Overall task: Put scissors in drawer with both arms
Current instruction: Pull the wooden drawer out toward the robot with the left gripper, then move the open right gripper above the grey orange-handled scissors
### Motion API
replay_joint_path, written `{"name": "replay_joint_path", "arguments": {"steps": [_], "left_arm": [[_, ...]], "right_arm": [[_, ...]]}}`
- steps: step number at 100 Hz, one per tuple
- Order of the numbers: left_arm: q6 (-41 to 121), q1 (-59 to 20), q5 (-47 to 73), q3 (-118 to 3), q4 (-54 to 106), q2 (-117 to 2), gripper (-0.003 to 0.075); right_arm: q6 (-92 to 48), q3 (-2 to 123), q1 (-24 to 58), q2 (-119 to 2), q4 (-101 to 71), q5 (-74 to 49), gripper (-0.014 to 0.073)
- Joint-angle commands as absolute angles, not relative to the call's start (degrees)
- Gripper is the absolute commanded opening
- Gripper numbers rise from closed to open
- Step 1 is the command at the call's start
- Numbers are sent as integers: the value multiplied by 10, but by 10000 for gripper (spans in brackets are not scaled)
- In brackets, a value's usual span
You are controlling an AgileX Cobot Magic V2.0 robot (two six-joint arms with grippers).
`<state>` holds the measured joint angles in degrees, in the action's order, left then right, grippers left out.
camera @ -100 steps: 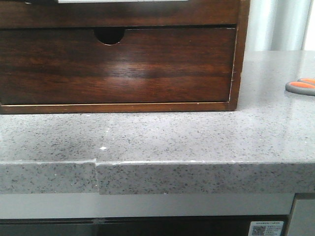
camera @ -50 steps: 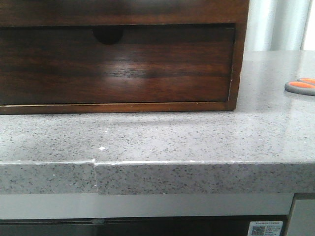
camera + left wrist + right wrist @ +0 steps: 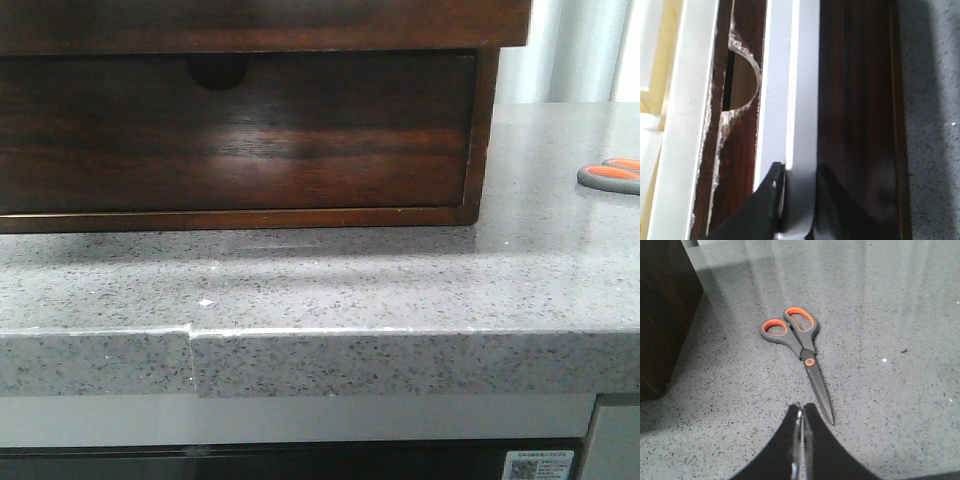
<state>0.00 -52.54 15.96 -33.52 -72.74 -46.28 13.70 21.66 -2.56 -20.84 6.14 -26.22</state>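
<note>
1. Scissors (image 3: pixel 796 340) lie flat on the grey speckled counter (image 3: pixel 400 290), well to the right of the wooden cabinet (image 3: pixel 485 140), blades closed; the front view catches only their orange handle loops at the right edge, where they sat a second ago.
2. The drawer (image 3: pixel 260 25) juts forward across the top of the front view, overhanging the cabinet's right side and shading the notched drawer front (image 3: pixel 240 130) below; a second ago a pale strip showed there and the wood stood further back.
3. The left gripper (image 3: pixel 799 172) is clamped on the drawer's whitish wall (image 3: pixel 802 100), one dark finger on each face of it.
4. The right gripper (image 3: pixel 801 412) hangs over the counter with its fingers pressed together and nothing between them, just short of the scissors' blade tips.
5. A shadow band now lies across the counter in front of the cabinet, broader than before.
</note>
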Motion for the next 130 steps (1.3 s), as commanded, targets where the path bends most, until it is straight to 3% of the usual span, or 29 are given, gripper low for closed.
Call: {"name": "replay_joint_path", "arguments": {"steps": [1,36,80,106,130], "left_arm": [[-33,-550,97,-358,-712,-421,-21],[-33,-593,98,-343,-711,-393,-22],[-33,-593,96,-343,-712,-395,-17],[-33,-593,112,-343,-718,-411,187],[-33,-593,109,-343,-752,-413,199]], "right_arm": [[134,231,-25,-216,65,-220,-61],[134,231,-25,-216,65,-222,-61],[134,231,-25,-216,65,-223,-61],[134,231,-25,-216,65,-223,-61],[134,231,-25,-216,65,-223,-61]]}}
